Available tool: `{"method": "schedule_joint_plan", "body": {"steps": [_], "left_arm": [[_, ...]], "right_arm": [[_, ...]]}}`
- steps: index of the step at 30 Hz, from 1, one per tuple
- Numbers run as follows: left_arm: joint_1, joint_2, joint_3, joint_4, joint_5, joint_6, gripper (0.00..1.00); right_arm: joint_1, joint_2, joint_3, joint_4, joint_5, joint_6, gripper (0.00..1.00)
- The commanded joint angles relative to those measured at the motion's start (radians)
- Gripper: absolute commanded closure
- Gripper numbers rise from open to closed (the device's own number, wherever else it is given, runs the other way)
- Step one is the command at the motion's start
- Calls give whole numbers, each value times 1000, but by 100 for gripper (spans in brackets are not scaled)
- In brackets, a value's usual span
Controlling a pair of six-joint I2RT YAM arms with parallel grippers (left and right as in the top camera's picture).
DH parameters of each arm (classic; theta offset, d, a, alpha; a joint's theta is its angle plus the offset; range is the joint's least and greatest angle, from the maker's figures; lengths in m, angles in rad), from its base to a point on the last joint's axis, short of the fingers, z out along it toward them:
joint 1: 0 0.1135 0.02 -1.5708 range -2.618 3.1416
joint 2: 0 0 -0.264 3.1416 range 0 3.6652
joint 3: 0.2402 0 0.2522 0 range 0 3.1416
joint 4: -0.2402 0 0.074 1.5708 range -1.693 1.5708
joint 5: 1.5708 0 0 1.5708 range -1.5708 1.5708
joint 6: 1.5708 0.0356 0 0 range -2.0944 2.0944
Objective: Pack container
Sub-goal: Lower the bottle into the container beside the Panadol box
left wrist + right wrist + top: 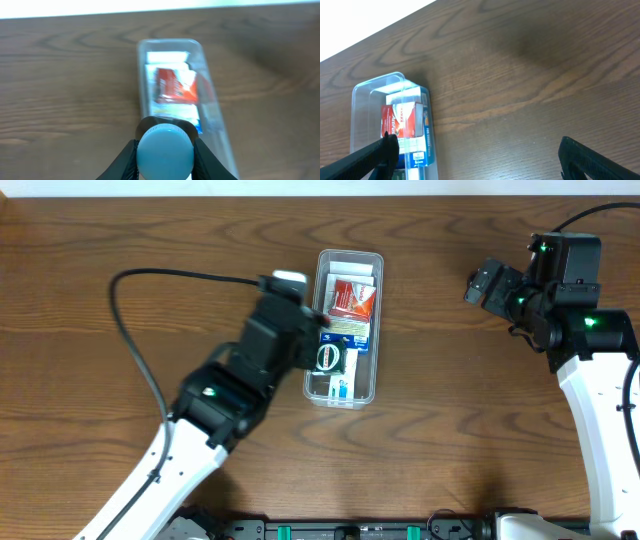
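The container [350, 253] is a long clear tub at the table's middle. It holds a red box [353, 299] and blue-and-white boxes [352, 332]. My left gripper [322, 350] is over the tub's near-left part. In the left wrist view it [165, 161] is shut on a round light-blue-topped item [165, 147], with the tub [170, 42] and the red box [170, 85] beyond it. From overhead, a dark green item with a pale ring lies in the tub. My right gripper [490, 283] is open and empty, well to the tub's right. Its wrist view [477, 155] shows bare wood between the fingers, with the tub [375, 82] at the left.
The brown wooden table [120, 240] extends on all sides of the tub. The left arm's black cable [140, 350] loops over the table's left part. The arm bases stand along the front edge [350, 528].
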Motion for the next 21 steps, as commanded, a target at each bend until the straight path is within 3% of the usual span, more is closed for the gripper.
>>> {"method": "schedule_joint_plan", "body": {"steps": [1,7,21], "left_arm": [[-64,33,24,21,-76,-34,82],[-126,139,24,92,-77,-34,81],[-129,442,24,317,-156,-34,81]], "right_arm": [[-2,2,5,-1,3,0,1],[-2,2,5,-1,3,0,1],[-2,2,5,-1,3,0,1]]}}
